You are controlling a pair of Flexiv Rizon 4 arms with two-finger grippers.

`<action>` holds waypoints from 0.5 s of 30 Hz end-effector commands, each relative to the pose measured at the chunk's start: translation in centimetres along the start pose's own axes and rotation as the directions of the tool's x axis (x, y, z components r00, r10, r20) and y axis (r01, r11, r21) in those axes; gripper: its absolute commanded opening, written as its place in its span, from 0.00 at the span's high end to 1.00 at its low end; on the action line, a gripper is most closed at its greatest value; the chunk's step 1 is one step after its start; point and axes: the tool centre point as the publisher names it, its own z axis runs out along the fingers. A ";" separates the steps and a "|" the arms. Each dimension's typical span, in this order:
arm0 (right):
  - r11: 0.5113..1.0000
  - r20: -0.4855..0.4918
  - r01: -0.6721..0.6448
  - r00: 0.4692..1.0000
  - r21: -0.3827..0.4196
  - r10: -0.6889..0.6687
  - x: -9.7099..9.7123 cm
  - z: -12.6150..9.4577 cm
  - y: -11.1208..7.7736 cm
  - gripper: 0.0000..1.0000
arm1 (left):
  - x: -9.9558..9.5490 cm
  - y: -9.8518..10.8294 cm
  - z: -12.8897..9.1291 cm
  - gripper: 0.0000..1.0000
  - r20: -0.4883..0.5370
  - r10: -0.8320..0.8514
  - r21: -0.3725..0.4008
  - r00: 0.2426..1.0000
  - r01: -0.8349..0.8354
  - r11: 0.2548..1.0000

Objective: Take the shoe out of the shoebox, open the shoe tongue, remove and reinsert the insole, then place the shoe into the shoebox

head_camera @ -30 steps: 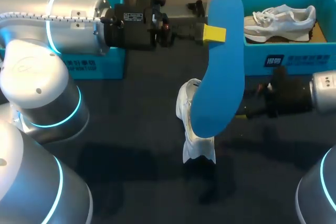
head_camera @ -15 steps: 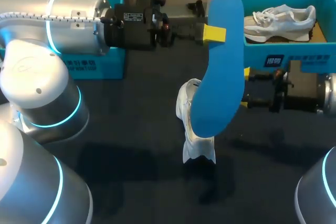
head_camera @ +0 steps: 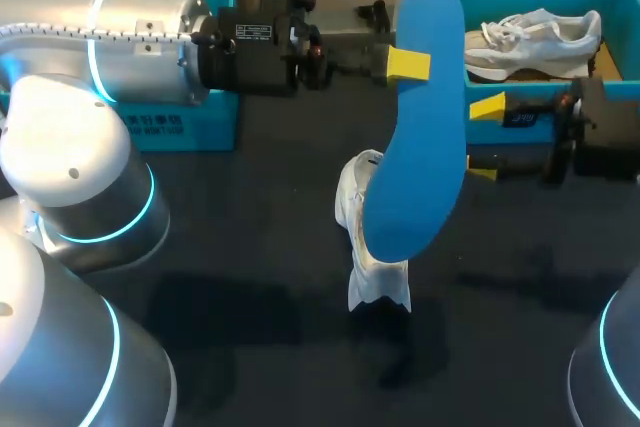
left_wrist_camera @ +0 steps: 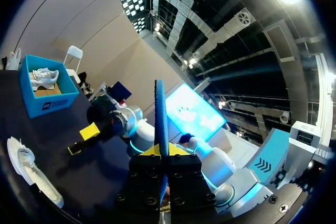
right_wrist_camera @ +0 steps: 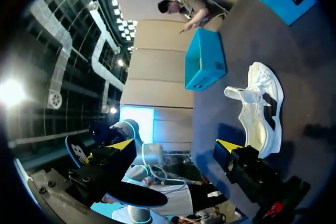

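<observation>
One flat, blue, foot-shaped insole (head_camera: 425, 147) stands upright.

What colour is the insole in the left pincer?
Plain blue. The insole, clamped in the left pincer, shows best in the head view.

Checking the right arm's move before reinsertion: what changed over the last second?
The right gripper moved mostly upward; its fingers now stand open with nothing between them. The left gripper stayed shut on the upright insole, and the shoe kept its place on the table.
</observation>
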 end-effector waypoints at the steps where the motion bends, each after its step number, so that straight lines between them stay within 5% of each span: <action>1: 0.999 -0.011 0.015 1.000 0.034 -0.014 0.4 0.1 0.9 0.00 | 0.0 0.0 0.1 1.00 0.000 0.000 -0.001 1.000 0.000 1.000; 12: 0.999 -0.011 0.015 1.000 0.034 -0.014 0.4 0.1 0.9 0.00 | 0.0 0.0 0.1 1.00 0.000 0.000 -0.001 1.000 0.000 1.000; 15: 0.999 -0.011 0.015 1.000 0.034 -0.014 0.4 0.1 0.9 0.00 | -0.9 0.7 -0.4 1.00 -0.008 0.159 -0.037 0.987 -0.159 0.987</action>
